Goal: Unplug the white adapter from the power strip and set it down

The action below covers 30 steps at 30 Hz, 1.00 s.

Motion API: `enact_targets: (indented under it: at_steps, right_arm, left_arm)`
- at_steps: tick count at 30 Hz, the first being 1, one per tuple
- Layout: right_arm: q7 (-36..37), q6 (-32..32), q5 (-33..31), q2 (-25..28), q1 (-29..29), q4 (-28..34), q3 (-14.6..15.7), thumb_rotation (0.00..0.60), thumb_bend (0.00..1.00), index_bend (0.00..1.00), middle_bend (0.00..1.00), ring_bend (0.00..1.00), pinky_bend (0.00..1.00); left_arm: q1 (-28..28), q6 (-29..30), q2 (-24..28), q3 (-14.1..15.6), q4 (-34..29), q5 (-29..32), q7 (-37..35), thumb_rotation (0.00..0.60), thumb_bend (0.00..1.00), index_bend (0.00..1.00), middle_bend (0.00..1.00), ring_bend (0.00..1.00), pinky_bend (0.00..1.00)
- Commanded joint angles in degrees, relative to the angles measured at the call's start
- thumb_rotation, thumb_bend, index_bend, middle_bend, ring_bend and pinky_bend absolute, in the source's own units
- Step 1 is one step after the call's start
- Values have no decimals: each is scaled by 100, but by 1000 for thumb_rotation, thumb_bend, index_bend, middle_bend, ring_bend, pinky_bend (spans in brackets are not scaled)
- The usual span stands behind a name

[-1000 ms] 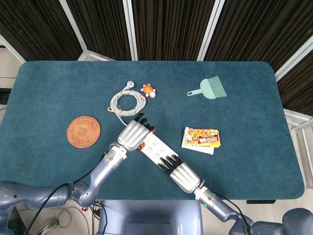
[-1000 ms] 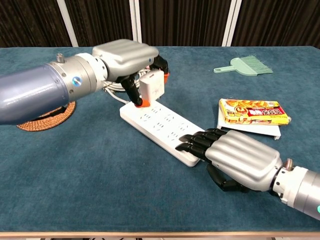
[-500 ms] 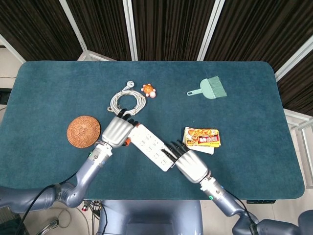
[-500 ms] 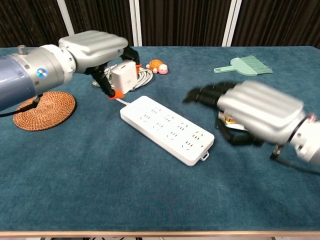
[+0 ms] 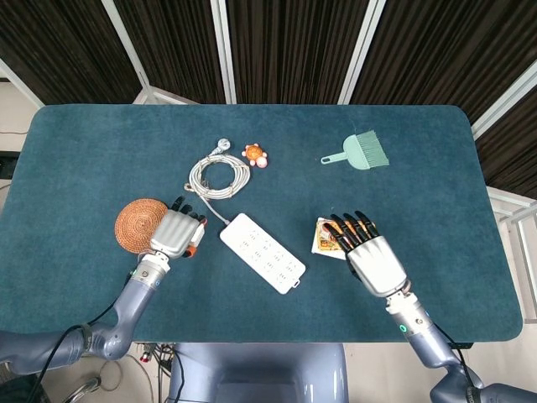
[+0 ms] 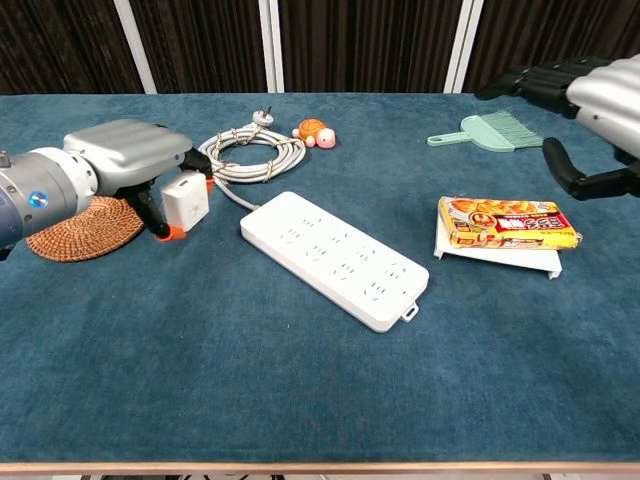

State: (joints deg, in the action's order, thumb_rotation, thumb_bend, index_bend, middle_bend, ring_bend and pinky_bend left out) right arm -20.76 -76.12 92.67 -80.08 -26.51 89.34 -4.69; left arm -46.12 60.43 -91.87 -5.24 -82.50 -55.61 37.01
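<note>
The white power strip (image 5: 262, 264) (image 6: 336, 257) lies diagonally in the middle of the table with no plug in its sockets. My left hand (image 5: 174, 234) (image 6: 125, 170) holds the white adapter (image 6: 186, 202) low over the cloth, left of the strip and beside the woven coaster (image 5: 141, 224) (image 6: 79, 227). In the head view the adapter is mostly hidden under the hand. My right hand (image 5: 369, 255) (image 6: 590, 108) is lifted off the strip with its fingers spread, holding nothing, above the snack packet (image 5: 329, 237) (image 6: 508, 224).
The strip's coiled white cable (image 5: 216, 175) (image 6: 250, 156) lies behind it, with a small orange turtle toy (image 5: 255, 154) (image 6: 315, 132) beside it. A green hand brush (image 5: 359, 151) (image 6: 492, 132) sits at the back right.
My left hand pulled the adapter out of the strip and carried it left and down toward the coaster. My right hand let go of the strip's near end and rose to the right.
</note>
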Motion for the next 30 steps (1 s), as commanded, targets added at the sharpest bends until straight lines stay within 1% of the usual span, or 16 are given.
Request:
enact_targets:
  at_steps: [1,3,8,12,14,17,21,23,24,25,30]
  right_arm:
    - [-19,-131,-186,110,147,31,-54,600,451,1,27,16,37]
    - [-45,-219,-321,195,248,86,-97,600,413,0,4,0,13]
    - [65,-508,-712,504,569,226,-215,600,382,0,0,0,0]
    - [377,-790,-911,792,894,266,-221,600,345,0,0,0,0]
    - [575,-953,-1012,915,1083,264,-215,600,323,0,0,0,0]
    - [879,-1148,-1111,1041,1312,202,-208,600,288,0,0,0,0]
    - [1477,-1335,-1289,1175,1640,-9,-189,600,271,0,0,0,0]
    - [1745,-1453,-1301,1235,1791,-99,-165,600,270,0,0,0,0]
    - [1800,-1482,-1296,1249,1826,-119,-155,600,269,0,0,0,0]
    - [1940,-1563,-1256,1298,1922,-193,-113,600,268,0,0,0,0]
    - [2363,-1809,-1018,1402,2179,-457,47,600,251,0,0,0,0]
  left_arm:
    - [109,123,39,-4,-35,34,-30,600,0,126,139,45,0]
    - [208,215,103,0,-76,22,-109,600,0,100,118,40,0]
    - [503,471,352,51,-241,-124,-413,600,0,76,83,7,0]
    - [832,769,651,175,-467,-353,-708,600,0,54,62,0,0]
    - [1072,1033,810,255,-634,-518,-931,600,0,52,61,0,0]
    - [1467,1429,1028,429,-883,-745,-1269,600,0,48,60,0,0]
    - [2088,2038,1282,818,-1103,-1253,-1759,600,0,27,57,0,0]
    - [2370,2392,1380,1012,-1068,-1560,-1909,600,0,18,54,0,0]
    - [2434,2479,1404,1051,-1053,-1625,-1944,600,0,13,52,0,0]
    - [2624,2732,1481,1156,-1009,-1810,-2074,600,0,8,48,0,0]
    - [3136,3310,1714,1404,-819,-2242,-2596,600,0,0,38,0,0]
